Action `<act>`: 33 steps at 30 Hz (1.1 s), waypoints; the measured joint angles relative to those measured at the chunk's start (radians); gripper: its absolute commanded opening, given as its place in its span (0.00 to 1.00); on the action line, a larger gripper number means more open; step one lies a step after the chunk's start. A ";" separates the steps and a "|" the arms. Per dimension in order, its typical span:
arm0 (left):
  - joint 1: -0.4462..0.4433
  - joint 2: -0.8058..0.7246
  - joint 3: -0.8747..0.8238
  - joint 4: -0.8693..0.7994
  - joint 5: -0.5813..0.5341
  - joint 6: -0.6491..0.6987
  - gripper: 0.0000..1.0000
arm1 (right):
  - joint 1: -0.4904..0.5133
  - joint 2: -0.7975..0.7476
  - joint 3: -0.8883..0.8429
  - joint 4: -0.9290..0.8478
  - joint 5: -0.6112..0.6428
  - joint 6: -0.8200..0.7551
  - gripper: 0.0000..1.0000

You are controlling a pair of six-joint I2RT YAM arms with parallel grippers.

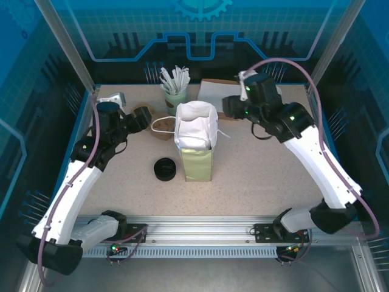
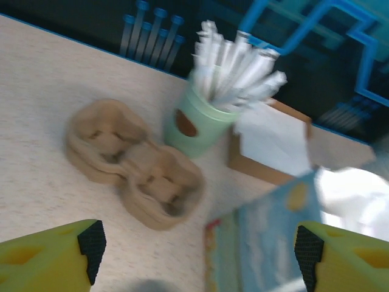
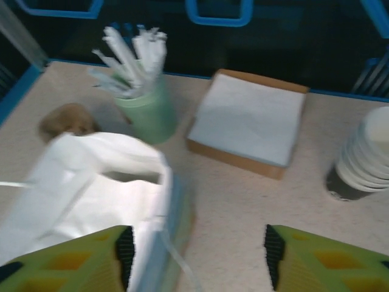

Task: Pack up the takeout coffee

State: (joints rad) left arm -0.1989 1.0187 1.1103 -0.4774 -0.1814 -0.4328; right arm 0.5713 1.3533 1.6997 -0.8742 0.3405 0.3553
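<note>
You are facing a bag (image 1: 194, 139) standing upright in the middle, directly between the left gripper (image 2: 199, 250) and the right gripper (image 3: 199, 252), blocking the straight line across. A lid stack (image 1: 165, 168) is sitting just left of its base. Behind, a carrier (image 1: 159, 129), a straw cup (image 1: 175, 94), a napkin box (image 1: 214, 91) and a cup stack (image 3: 363, 152) are crowding the far edge. Bare table (image 1: 267, 176) is lying open right of the bag and along the near side.
</note>
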 measured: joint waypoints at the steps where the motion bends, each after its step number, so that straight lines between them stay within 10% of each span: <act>1: 0.021 -0.008 -0.037 0.032 -0.018 0.007 0.91 | -0.039 -0.036 -0.067 0.019 -0.002 -0.006 0.70; 6: 0.087 -0.029 -0.246 0.202 -0.116 0.048 0.99 | -0.246 -0.174 -0.393 0.131 -0.008 -0.034 0.99; 14: 0.136 0.003 -0.579 0.565 -0.209 0.176 0.99 | -0.494 -0.266 -0.859 0.451 -0.011 -0.066 1.00; 33: 0.176 0.427 -0.761 1.262 -0.142 0.339 0.99 | -0.534 0.088 -1.243 1.395 -0.157 -0.265 1.00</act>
State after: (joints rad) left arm -0.0231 1.4460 0.3492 0.7845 -0.3233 -0.0937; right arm 0.0368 1.4410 0.4564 0.5213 0.1833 0.0902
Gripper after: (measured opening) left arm 0.989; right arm 0.997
